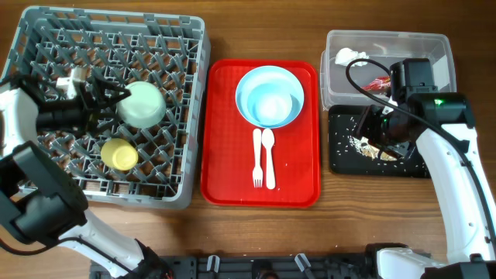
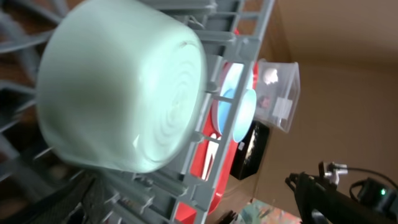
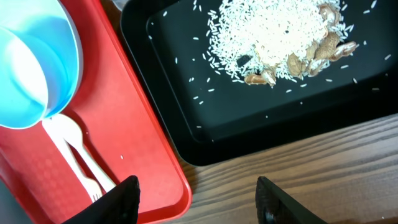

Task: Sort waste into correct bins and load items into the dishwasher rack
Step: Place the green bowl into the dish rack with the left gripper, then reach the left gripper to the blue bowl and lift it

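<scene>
**Step in hand:** loading the rack; the waste looks already sorted.

- Dishwasher rack [image 1: 155, 46] — holds the light green bowl [image 1: 142, 105], tipped over among the pegs, and the small yellow cup [image 1: 119, 155] just below it.
- Left gripper [image 1: 108, 99] — inside the rack, right at the green bowl's left edge. Its jaws are open and stand free of the bowl.
- Right gripper [image 3: 199, 202] — hovers over the near edge of the black tray [image 1: 341, 155], jaws partly open with nothing between them.
- Clear tub [image 1: 434, 54] — contains the white tissue [image 1: 350, 56] and the red wrapper [image 1: 380, 83].
- Black tray — carries the food scraps [image 3: 273, 37].
- Red serving tray [image 1: 225, 155] — bears the blue plate [image 1: 248, 81] with the blue bowl [image 1: 271, 107] resting on it, and the fork [image 1: 256, 163] and spoon [image 1: 269, 159] lying side by side below.

**Next move, as judged:** leave the green bowl seated between pegs, then fetch the blue bowl. It should be lifted off the plate first.
</scene>
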